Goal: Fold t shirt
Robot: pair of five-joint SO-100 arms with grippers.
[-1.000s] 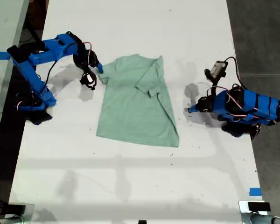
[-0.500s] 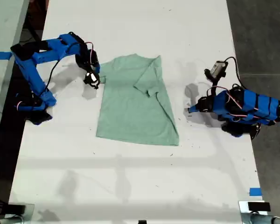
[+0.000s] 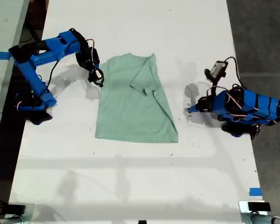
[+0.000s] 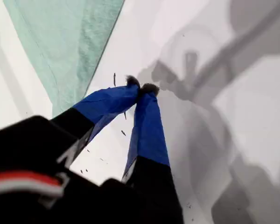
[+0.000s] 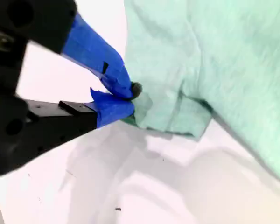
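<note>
The pale mint-green t shirt (image 3: 130, 107) lies flat mid-table in the exterior view, one side folded inward. My second gripper (image 3: 99, 77) is at its upper edge on the exterior view's left. The second wrist view shows this gripper (image 5: 130, 95) shut on a bunched corner of the t shirt (image 5: 200, 56). My first gripper (image 3: 190, 110) rests low on the table at the exterior view's right, a short way from the cloth. In the first wrist view it (image 4: 141, 86) is shut on nothing, with the t shirt's edge (image 4: 70, 42) beyond its tips.
A small grey device (image 3: 218, 69) on a cable sits above the first arm's base. Blue tape (image 3: 255, 191) marks the table near the exterior view's lower right. Dark floor runs along the table's edge on the exterior view's right.
My second gripper has moved toward the exterior view's right, dragging the sleeve inward, and the whole shirt has shifted slightly. The first arm has not moved.
</note>
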